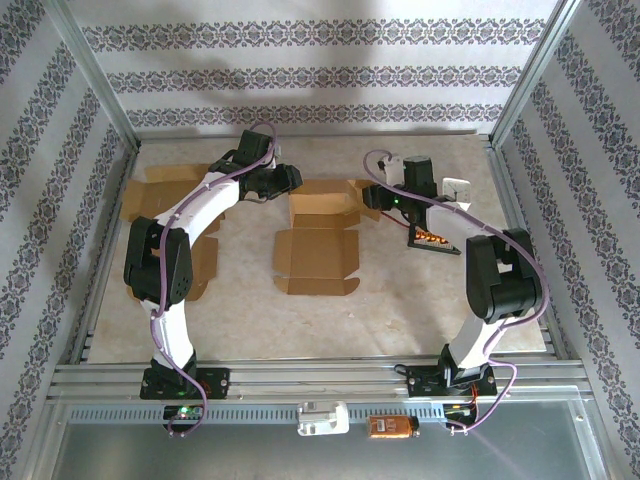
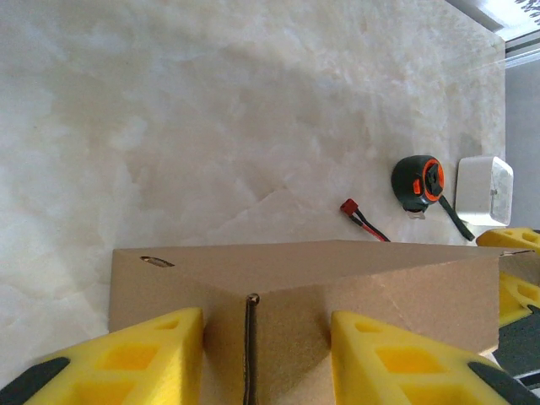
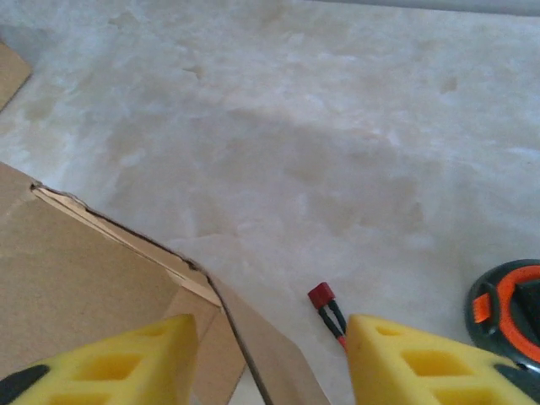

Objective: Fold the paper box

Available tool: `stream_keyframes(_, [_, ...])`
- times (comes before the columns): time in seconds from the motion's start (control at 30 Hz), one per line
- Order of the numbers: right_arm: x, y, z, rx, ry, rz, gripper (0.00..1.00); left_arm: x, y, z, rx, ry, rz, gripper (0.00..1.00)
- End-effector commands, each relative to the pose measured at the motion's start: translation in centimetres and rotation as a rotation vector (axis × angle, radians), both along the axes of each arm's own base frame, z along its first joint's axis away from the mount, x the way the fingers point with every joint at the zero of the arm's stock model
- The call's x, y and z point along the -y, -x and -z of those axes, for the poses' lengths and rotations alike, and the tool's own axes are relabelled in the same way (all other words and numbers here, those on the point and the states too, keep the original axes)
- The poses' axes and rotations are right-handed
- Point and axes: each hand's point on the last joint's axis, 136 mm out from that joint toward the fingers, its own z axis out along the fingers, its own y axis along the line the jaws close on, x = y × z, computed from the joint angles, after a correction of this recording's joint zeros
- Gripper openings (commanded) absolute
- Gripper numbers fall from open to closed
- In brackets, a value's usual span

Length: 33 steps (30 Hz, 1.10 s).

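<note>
Marbled desk [image 1: 420,310] inside patterned walls | paper box [image 1: 318,238] mid-desk, part folded, rear wall raised, flaps flat | left gripper [image 2: 253,354] straddles that wall's crease, whether clamped I can't tell | right gripper [image 3: 270,363] gapes over a corner flap, holding nothing | I judge card light, stiff (creases easily); pinch panel edges beside folds

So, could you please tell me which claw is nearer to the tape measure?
Right. The right claw hovers beside the tape measure; the left claw straddles the box wall, farther off.
</note>
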Motion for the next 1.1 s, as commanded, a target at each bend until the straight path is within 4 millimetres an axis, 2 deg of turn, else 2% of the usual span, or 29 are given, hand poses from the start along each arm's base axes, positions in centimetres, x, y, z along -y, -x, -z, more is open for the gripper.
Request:
stream_keyframes(0.0, [-0.8,0.2,-0.1,-0.054,-0.076,-0.019,0.43,0.3,0.9,0.9,-0.045,-0.029,0.022,0.41])
stream_keyframes(0.1, [-1.1,0.8,0.6,-0.090,-0.118,0.021,0.40,0.5,0.9,0.8,-0.042,-0.013,0.024,0.41])
stream_keyframes(0.17, [-1.2,1.1,1.1,-0.105,-0.130,0.054,0.47,0.6,0.8,0.8,-0.042,-0.006,0.025,0.41])
stream_keyframes(0.23, [-0.9,1.3,2.0,-0.116,-0.108,0.085,0.48,0.6,0.8,0.8,-0.041,-0.008,0.027,0.41])
stream_keyframes(0.37, [0.0,1.1,3.3,-0.146,-0.094,0.145,0.38,0.5,0.9,1.1,-0.045,-0.015,0.030,0.41])
stream_keyframes(0.5, [-0.7,1.2,2.2,-0.134,-0.117,0.120,0.20,0.6,0.9,1.3,-0.049,-0.007,0.027,0.41])
stream_keyframes(0.6, [-2.0,1.6,1.2,-0.148,-0.171,0.110,0.17,0.7,0.8,1.1,-0.041,0.004,0.025,0.41])
stream_keyframes(0.67, [-2.6,1.8,1.3,-0.161,-0.179,0.124,0.16,0.7,0.6,0.8,-0.031,0.005,0.014,0.42])
stream_keyframes(0.77, [-2.8,2.0,1.3,-0.161,-0.172,0.167,0.15,0.5,0.4,0.1,-0.011,0.005,0.001,0.50])
stream_keyframes(0.87, [-2.6,2.3,1.3,-0.106,-0.088,0.160,0.14,0.2,0.3,-0.9,0.023,-0.011,0.003,0.63])
stream_keyframes(0.93, [-2.2,2.4,1.3,-0.066,-0.018,0.158,0.13,-0.5,0.4,-1.9,0.055,-0.050,-0.003,0.71])
stream_keyframes(1.07, [-1.9,2.7,1.1,-0.011,0.063,0.138,0.13,-2.3,1.3,-4.3,0.127,-0.123,-0.033,0.78])
